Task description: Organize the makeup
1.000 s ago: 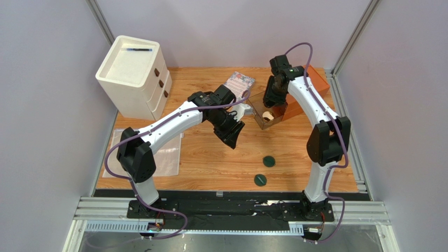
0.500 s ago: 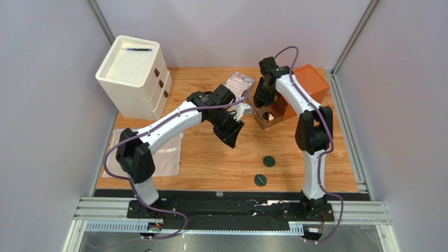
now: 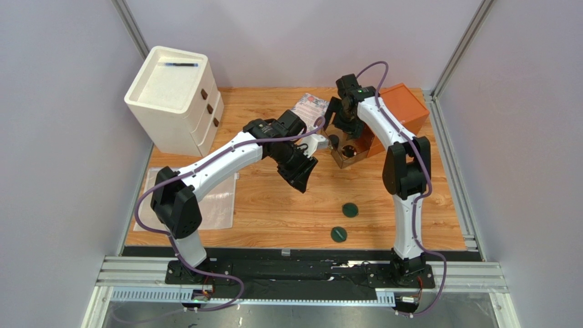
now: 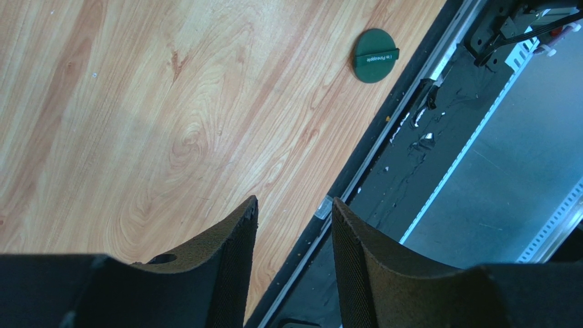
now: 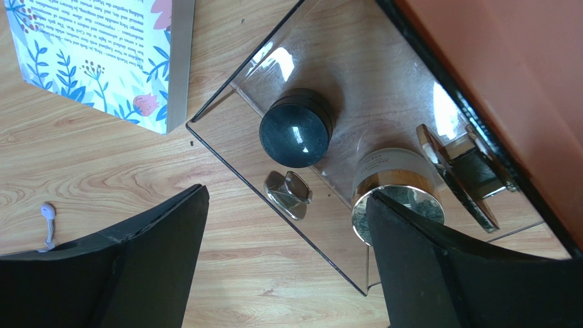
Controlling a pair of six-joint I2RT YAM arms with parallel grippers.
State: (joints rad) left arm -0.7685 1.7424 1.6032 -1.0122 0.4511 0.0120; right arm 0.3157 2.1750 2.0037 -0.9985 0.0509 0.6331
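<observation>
A small black round jar (image 5: 296,128) and a gold-rimmed compact (image 5: 393,183) stand inside a clear box (image 5: 369,82) beside the orange box. My right gripper (image 5: 287,195) hangs open just above that clear box (image 3: 347,161), with nothing between its fingers. In the top view the right gripper (image 3: 340,128) is over the jar (image 3: 334,140). Two flat dark-green discs (image 3: 350,210) (image 3: 339,234) lie on the wood near the front. My left gripper (image 3: 301,175) hovers mid-table, open and empty. One disc (image 4: 376,55) shows in the left wrist view, beyond the left gripper (image 4: 294,203).
A floral booklet (image 3: 311,106) lies left of the clear box. The orange box (image 3: 404,109) is against the box's right side. A white drawer unit (image 3: 174,96) with a black pen (image 3: 181,64) on top stands at the back left. A clear plastic sheet (image 3: 219,201) lies front left.
My right gripper moved left over the clear box and its jaws spread wide; the black jar now stands in the box. The left arm has not moved.
</observation>
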